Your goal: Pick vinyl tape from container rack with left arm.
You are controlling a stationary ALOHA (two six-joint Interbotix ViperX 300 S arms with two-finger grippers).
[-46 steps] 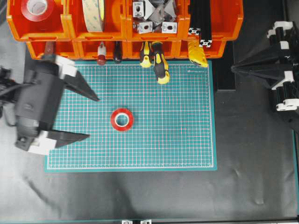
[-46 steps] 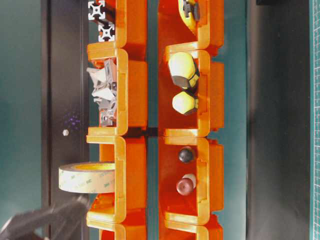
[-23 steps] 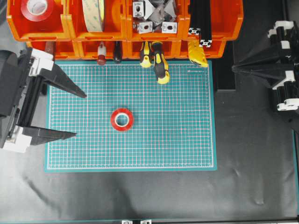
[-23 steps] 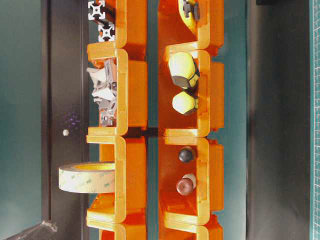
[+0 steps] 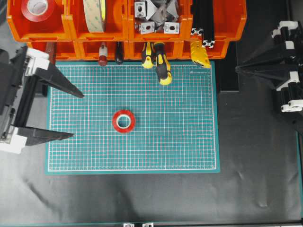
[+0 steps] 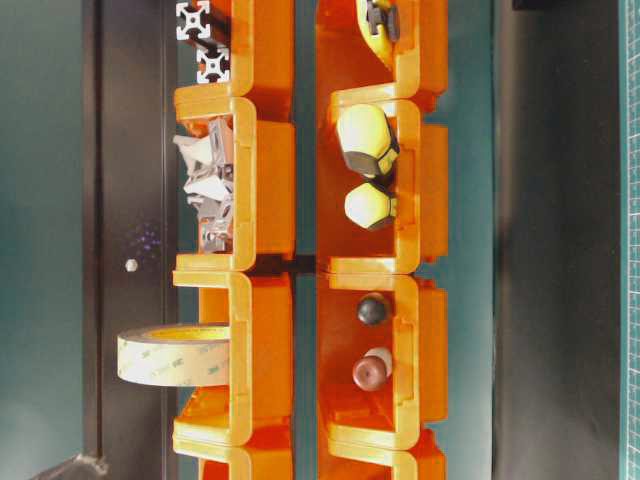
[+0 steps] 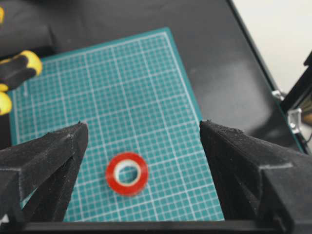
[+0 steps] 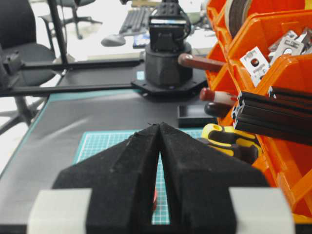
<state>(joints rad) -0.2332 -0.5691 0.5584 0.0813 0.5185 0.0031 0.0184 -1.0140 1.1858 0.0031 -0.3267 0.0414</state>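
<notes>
Although a red roll [image 5: 38,9] sits in the upper-left bin of the container rack [image 5: 128,28], the vinyl tape [image 5: 123,121] that fits the task lies flat on the green cutting mat [image 5: 189,142], left of the frame's centre and well clear of the bins. By that reading the pick out of the rack looks done. Over the left edge of the mat, the left gripper [image 5: 71,116] holds its fingers wide apart and empty, the tape ahead between their tips in the wrist view. At the right edge the right gripper [image 5: 239,69] rests with fingers pressed together.
</notes>
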